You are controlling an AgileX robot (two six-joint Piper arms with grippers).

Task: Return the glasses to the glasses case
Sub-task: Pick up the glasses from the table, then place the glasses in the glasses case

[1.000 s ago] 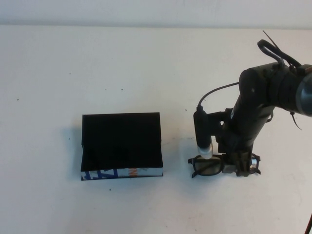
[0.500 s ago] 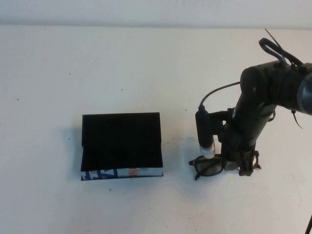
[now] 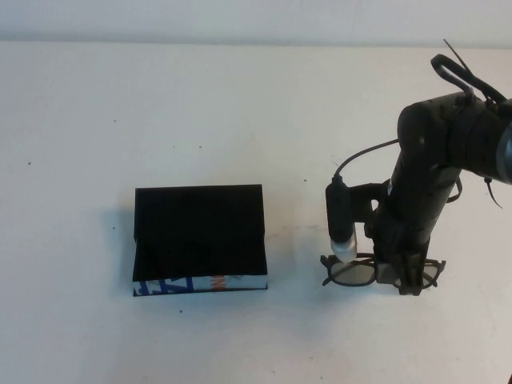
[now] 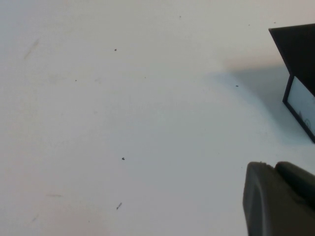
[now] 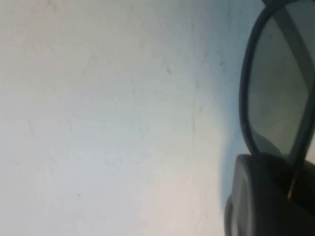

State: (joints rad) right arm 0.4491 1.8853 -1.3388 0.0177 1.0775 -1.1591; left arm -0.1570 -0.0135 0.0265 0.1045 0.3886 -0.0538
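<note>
My right gripper (image 3: 406, 280) is down on the white table (image 3: 240, 112), fingers narrowed onto the bridge of the one pair of glasses (image 3: 352, 274), which lies flat near the table's right side. My wrist camera hangs just above the left lens. To the left, apart from the glasses, sits the single glasses case (image 3: 198, 238), lid open, with blue and orange print I can't read. My left gripper (image 4: 280, 199) hovers away from the case; its opening I cannot tell.

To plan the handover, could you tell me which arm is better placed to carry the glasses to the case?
Right: the right gripper is down on the glasses. The left gripper is away from the glasses case.
</note>
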